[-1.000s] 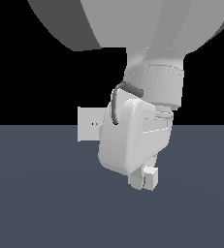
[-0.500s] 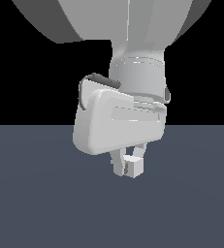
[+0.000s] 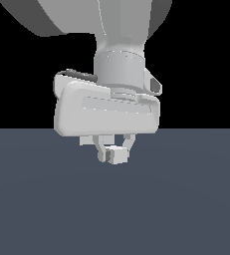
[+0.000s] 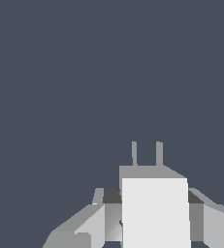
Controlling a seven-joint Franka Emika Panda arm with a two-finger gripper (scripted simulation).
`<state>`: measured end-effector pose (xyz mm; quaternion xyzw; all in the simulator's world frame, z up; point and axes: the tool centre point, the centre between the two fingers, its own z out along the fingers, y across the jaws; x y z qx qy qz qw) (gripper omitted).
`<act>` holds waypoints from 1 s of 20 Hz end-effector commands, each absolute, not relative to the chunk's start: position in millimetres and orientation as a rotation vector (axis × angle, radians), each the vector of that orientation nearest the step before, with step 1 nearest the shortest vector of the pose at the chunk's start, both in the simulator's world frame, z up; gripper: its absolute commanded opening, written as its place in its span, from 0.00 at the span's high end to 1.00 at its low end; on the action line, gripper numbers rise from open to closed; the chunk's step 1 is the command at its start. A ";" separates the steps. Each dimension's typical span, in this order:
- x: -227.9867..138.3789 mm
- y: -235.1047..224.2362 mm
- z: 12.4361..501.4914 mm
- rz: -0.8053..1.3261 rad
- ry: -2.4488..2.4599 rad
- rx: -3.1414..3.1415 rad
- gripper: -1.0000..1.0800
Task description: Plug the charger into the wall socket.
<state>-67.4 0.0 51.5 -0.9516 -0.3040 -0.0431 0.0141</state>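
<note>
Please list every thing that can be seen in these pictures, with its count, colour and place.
charger: one, white, held between the gripper's fingers above the floor, its two prongs pointing away from the wrist camera; in the exterior view it is the small block under the hand.
floor: one, dark grey-blue, fills the lower half of the exterior view and the background of the wrist view.
wall socket: one, white, mostly hidden by the hand, its edge just left of and behind the fingers in the exterior view.
gripper: one, light grey, centre of the exterior view, shut on the charger.
arm: one, grey-white, comes down from the top of the exterior view.
</note>
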 end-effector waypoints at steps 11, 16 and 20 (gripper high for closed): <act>-33.7 28.5 78.5 -0.139 -0.542 -3.075 1.00; -19.5 35.9 87.9 -0.139 -0.393 -3.102 1.00; -10.4 39.4 93.6 -0.139 -0.301 -3.115 1.00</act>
